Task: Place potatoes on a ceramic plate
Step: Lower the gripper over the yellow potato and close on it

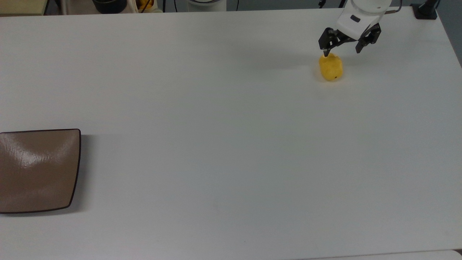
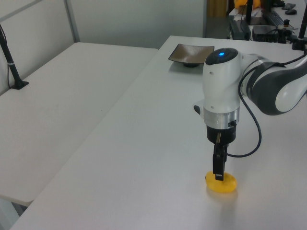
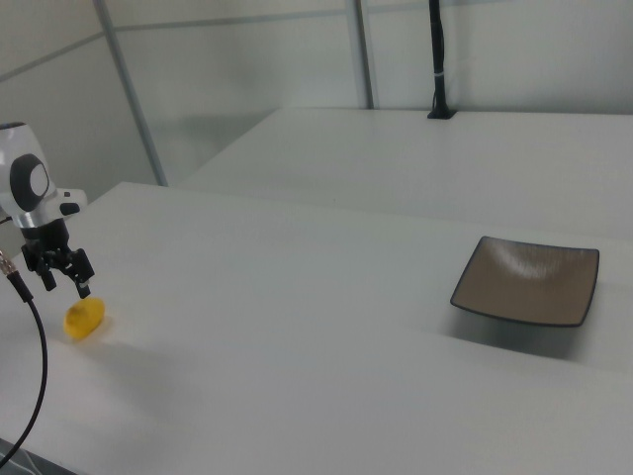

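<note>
The claw [image 1: 342,51] hangs right over the potato [image 1: 330,67], fingers spread wide, nothing between them. In the top view one fingertip [image 1: 326,54] sits at the potato's upper end, at the top view's left, while the other fingertip [image 1: 358,50] stands off to the top view's right, over bare desk [image 1: 216,144]. In the left view the claw [image 2: 218,168] points straight down from the white wrist, and the one finger in sight there overlaps the top of the potato [image 2: 221,183]; whether it touches the skin cannot be told.

The potato lies flat on the desk, just under the claw. It is a small yellow oval, and in the top view its long axis runs up and down the picture, one end toward the claw and the other away from it, with a tiny dark spot near the far end. In the left view its long axis lies across the picture. In the right view the potato [image 3: 85,317] sits just below the claw [image 3: 61,279], tilted up toward the right view's right.

The ceramic plate [image 1: 38,169] lies well apart from the claw, far off toward the top view's left edge. Brown, glossy, square with rounded corners, it rests flat and empty on the desk. In the right view the ceramic plate [image 3: 527,280] is far across from the claw, toward the right view's right.
</note>
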Motion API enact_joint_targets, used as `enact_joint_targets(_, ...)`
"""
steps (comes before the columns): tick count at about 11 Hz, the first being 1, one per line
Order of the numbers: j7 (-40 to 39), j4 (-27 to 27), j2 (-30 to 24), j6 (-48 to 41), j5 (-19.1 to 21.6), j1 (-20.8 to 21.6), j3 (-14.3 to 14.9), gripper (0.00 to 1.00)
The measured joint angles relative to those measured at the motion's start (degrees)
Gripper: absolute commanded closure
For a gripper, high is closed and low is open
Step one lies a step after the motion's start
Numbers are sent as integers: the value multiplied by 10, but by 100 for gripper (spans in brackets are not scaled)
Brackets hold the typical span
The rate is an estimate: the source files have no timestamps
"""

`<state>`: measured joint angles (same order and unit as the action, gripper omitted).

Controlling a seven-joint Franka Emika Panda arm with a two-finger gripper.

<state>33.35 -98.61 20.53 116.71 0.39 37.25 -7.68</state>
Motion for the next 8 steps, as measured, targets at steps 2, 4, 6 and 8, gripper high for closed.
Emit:
enact_joint_targets(2,1,-3,13,5,-17,0,0,0)
enact_joint_targets(4,2,-19,18,25,-27,0,0,0)
enact_joint_targets(6,2,-30,24,34,-28,0,0,0)
enact_joint_targets(8,2,-36,32,55,-28,0,0,7)
